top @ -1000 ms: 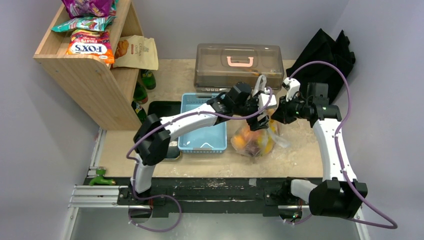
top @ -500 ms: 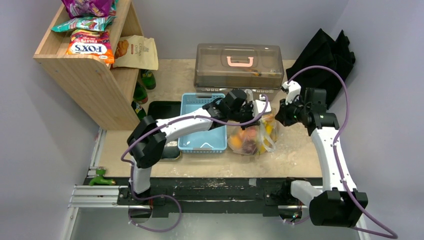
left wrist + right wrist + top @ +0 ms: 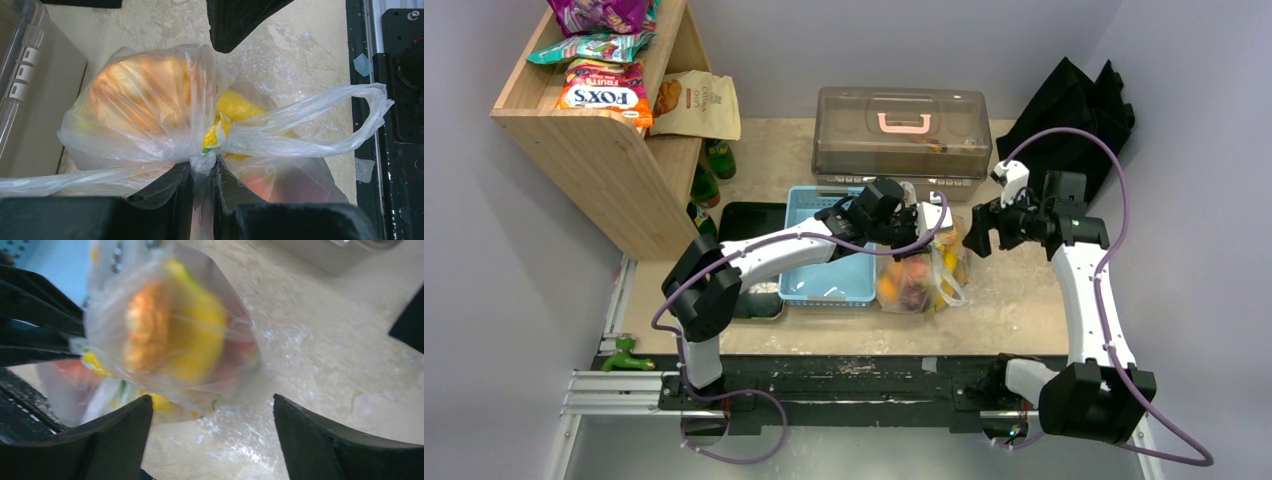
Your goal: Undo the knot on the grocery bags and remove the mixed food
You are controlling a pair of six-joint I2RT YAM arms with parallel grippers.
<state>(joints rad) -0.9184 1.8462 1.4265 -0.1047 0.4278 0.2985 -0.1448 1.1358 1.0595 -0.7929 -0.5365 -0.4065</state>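
Near the middle of the top view, my left gripper (image 3: 202,172) now pinches the knot (image 3: 212,142) of the grocery bags (image 3: 914,280). My right gripper (image 3: 212,405) just let go and stands wide. Pulling comes next.

One clear grocery bag (image 3: 914,285), tied in one knot (image 3: 206,159), is counted just right of the one blue basket (image 3: 819,280). One black tray (image 3: 749,215) is seen at the basket's left, one lidded box (image 3: 902,130) behind it, and three snack packets (image 3: 604,95) on one wooden shelf (image 3: 594,160) further left.
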